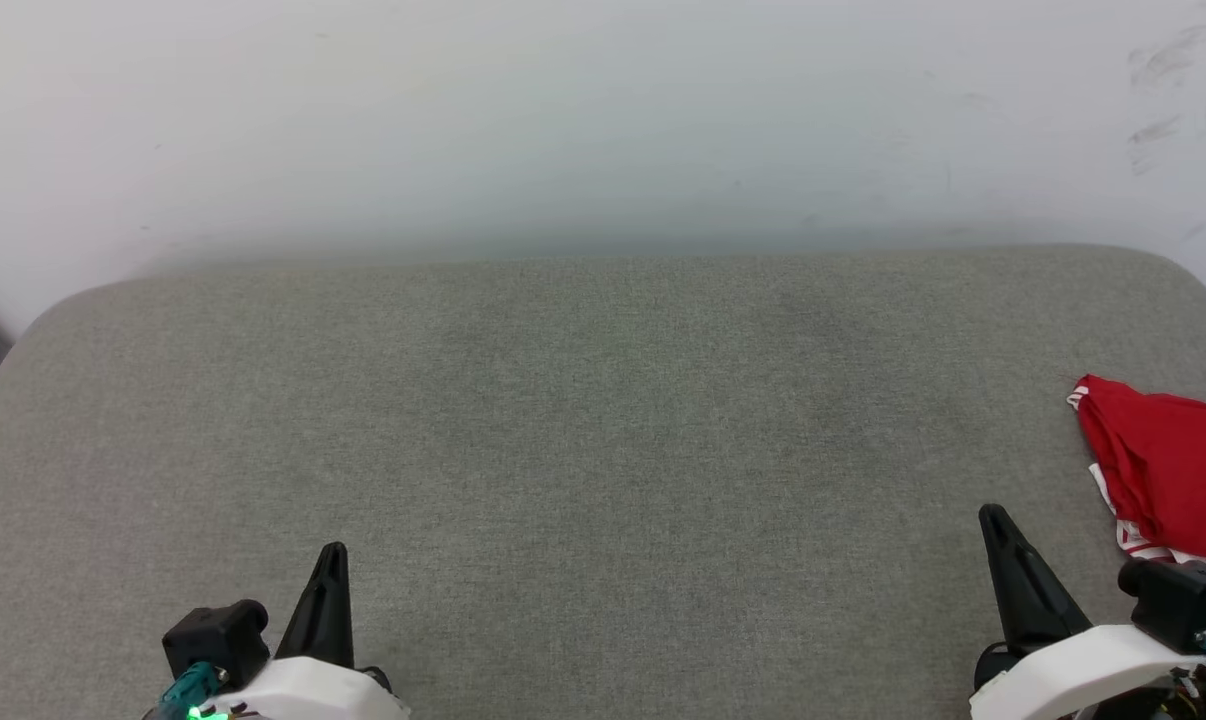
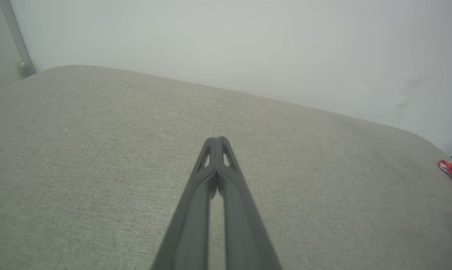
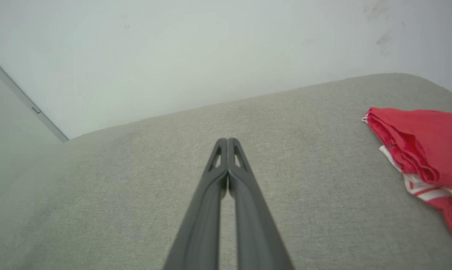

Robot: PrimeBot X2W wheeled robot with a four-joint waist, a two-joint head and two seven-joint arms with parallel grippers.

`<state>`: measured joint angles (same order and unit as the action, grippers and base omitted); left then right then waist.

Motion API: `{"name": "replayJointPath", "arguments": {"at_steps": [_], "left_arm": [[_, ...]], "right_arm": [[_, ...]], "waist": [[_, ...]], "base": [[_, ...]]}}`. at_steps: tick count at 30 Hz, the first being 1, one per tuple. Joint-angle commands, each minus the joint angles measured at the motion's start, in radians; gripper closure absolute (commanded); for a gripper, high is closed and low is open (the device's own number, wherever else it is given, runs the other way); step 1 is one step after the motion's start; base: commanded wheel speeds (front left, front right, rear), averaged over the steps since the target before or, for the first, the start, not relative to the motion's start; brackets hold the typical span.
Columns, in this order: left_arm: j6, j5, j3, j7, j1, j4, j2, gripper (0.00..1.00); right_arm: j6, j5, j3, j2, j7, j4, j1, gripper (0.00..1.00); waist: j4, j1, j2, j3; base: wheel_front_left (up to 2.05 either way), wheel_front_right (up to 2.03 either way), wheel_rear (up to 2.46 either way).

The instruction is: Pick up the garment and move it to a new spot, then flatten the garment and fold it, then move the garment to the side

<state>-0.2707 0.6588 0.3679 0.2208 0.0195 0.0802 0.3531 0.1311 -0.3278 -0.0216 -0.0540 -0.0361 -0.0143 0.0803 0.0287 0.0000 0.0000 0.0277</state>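
The left gripper [image 2: 218, 140] is sitting with its two dark fingers pressed together tip to tip, holding nothing, low over the grey fabric cushion [image 1: 603, 420] at its near left. The right gripper [image 3: 228, 141] is doing likewise at the near right, fingers closed against each other and empty. The garment [image 1: 1163, 465] is lying bunched on the cushion's right end, just beyond and to the right of the right gripper, apart from its fingers. Its red folds are covering a white panel, with red-and-white stripe trim showing along the lower edge. A pale wall [image 1: 563, 120] is running behind the cushion.
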Motion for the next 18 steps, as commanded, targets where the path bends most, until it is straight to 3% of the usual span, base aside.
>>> {"name": "replayJointPath", "arguments": {"at_steps": [1, 18], "left_arm": [[0.014, 0.034, -0.024, -0.01, -0.026, -0.006, -0.004, 1.0], [0.101, 0.241, -0.116, -0.074, -0.054, 0.039, -0.062, 1.0]], "right_arm": [[0.0, -0.047, -0.003, -0.006, 0.0, -0.005, -0.032, 1.0], [0.0, -0.326, -0.011, -0.014, -0.008, 0.053, -0.069, 1.0]], "waist": [[0.0, 0.0, 0.0, 0.0], [-0.004, 0.0, 0.0, -0.005]], "base": [[0.0, 0.0, 0.0], [0.0, 0.0, 0.0]]}}
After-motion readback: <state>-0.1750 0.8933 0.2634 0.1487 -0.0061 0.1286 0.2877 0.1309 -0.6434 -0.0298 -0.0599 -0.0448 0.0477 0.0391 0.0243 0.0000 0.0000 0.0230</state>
